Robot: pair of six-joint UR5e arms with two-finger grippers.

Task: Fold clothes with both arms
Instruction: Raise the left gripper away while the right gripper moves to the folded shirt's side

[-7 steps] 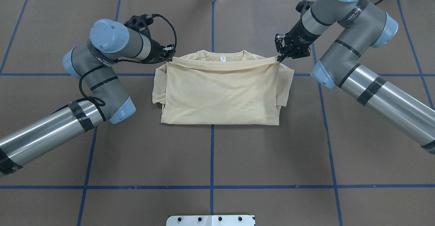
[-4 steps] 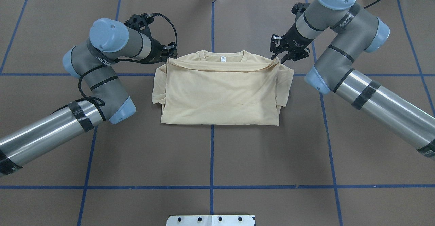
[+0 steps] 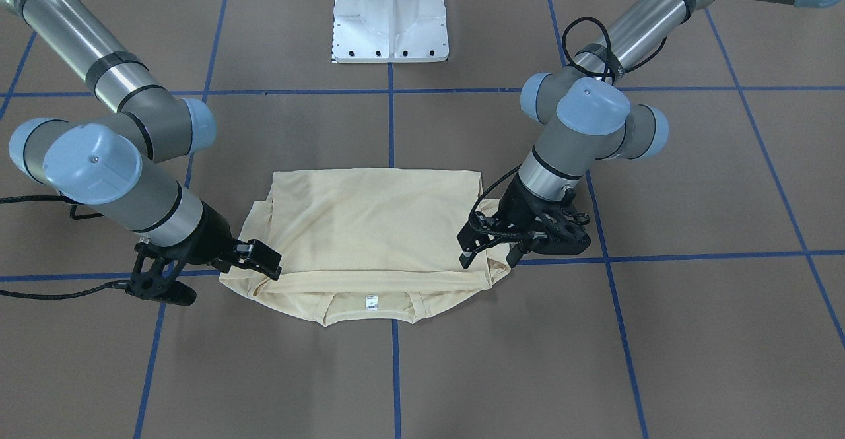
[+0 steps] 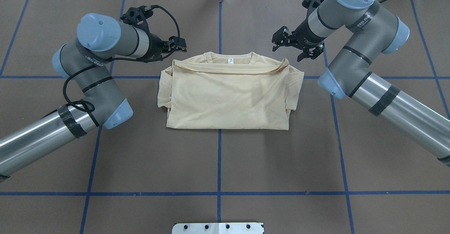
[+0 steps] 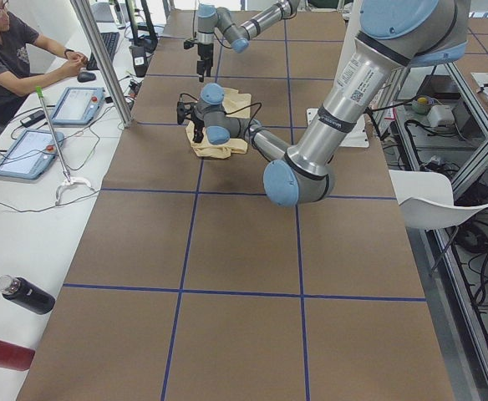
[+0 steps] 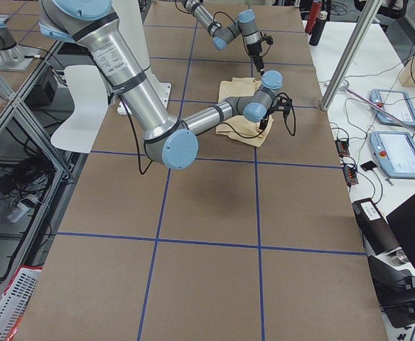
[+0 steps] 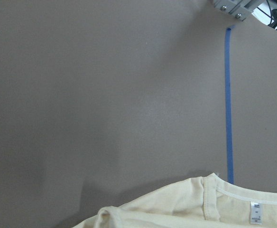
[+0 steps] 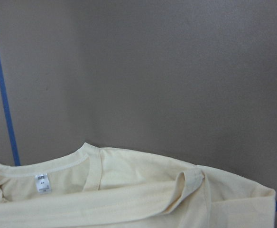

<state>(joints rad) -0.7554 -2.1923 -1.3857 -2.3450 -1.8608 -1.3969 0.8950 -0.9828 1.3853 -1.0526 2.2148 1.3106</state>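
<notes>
The pale cream-yellow shirt lies folded on the table with its plain side up, so the print is hidden. Its collar and white neck tag are at the far edge. My left gripper is open and empty, just beyond the shirt's far left corner. My right gripper is open and empty, just beyond the far right corner. In the front-facing view the shirt lies between the left gripper and the right gripper. The wrist views show the collar edge but no fingers.
The brown table cover carries blue tape grid lines. The white pedestal base stands on the robot's side. In the left side view an operator sits at a side bench with tablets and bottles.
Both grippers opened and let go of the folded-over edge, then drew up and away toward the far side. The edge now rests just below the collar.
</notes>
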